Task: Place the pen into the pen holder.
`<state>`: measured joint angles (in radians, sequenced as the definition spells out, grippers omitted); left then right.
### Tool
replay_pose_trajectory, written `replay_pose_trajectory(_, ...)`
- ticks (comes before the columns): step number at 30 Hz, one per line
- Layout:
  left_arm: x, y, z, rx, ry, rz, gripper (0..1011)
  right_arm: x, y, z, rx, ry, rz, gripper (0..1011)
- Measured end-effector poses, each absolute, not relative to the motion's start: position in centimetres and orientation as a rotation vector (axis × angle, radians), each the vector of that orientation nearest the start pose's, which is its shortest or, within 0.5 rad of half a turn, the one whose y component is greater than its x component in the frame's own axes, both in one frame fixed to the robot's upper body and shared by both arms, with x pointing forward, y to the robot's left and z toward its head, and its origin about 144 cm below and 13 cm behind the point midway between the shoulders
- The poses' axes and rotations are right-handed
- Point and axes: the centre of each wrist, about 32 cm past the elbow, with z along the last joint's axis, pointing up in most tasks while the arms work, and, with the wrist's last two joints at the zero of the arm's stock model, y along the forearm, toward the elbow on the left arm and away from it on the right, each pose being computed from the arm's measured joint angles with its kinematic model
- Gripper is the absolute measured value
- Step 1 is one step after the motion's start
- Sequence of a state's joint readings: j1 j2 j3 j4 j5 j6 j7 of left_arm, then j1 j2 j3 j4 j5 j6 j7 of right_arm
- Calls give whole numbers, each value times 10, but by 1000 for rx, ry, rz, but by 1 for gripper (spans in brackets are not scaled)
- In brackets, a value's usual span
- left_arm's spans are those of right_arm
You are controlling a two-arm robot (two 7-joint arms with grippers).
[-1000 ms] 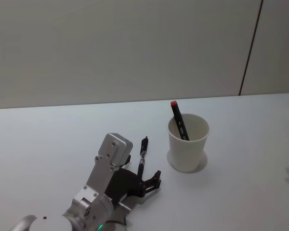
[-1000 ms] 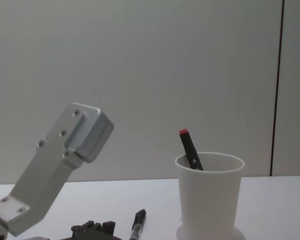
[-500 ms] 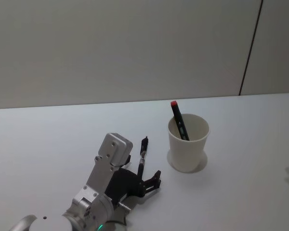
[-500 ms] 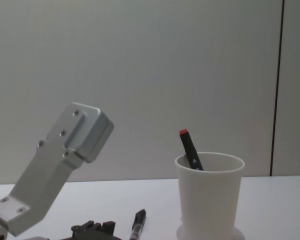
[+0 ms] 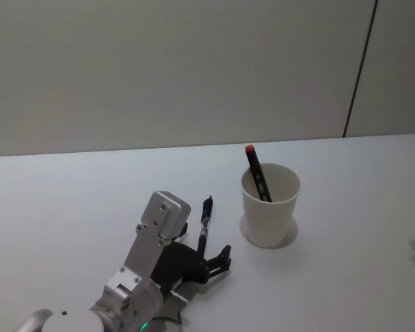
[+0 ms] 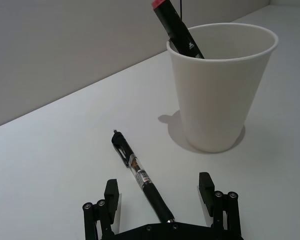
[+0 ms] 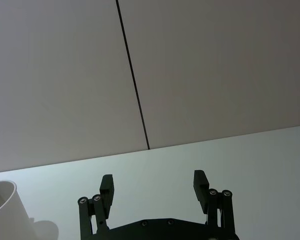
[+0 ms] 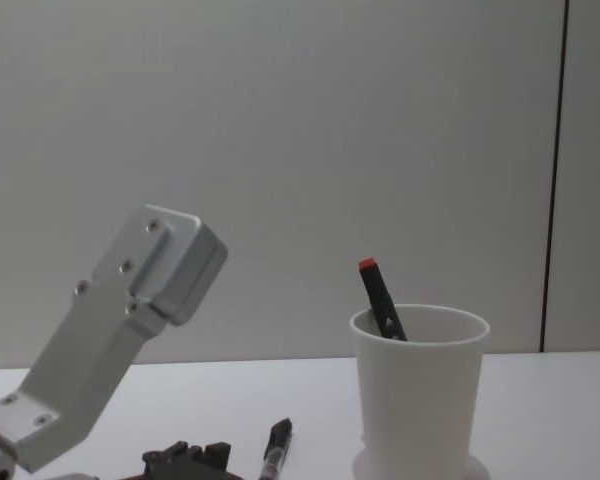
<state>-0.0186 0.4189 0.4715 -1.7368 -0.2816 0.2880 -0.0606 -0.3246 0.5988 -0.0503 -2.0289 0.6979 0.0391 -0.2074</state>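
Here the left claw gapes astride the pen, clear of the pen holder; right claw spread too.

I see the pen lying flat on the white surface, about midway across it and closer to the far edge than the near one. It is slim and black with a clear labelled stretch, its clip end aimed at the far edge. The pen holder, a plain white tapered paper cup with a rolled rim, stands upright just to the pen's right, not touching it. A black red-capped marker leans inside it, poking above the rim.
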Motion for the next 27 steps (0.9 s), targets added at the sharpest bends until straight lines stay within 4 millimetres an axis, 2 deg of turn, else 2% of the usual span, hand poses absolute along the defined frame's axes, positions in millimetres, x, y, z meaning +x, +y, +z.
replay_pose_trajectory(27, 426, 193, 1159, 323, 82, 1015, 1001, 371, -303, 1214, 84, 146, -1479, 1001)
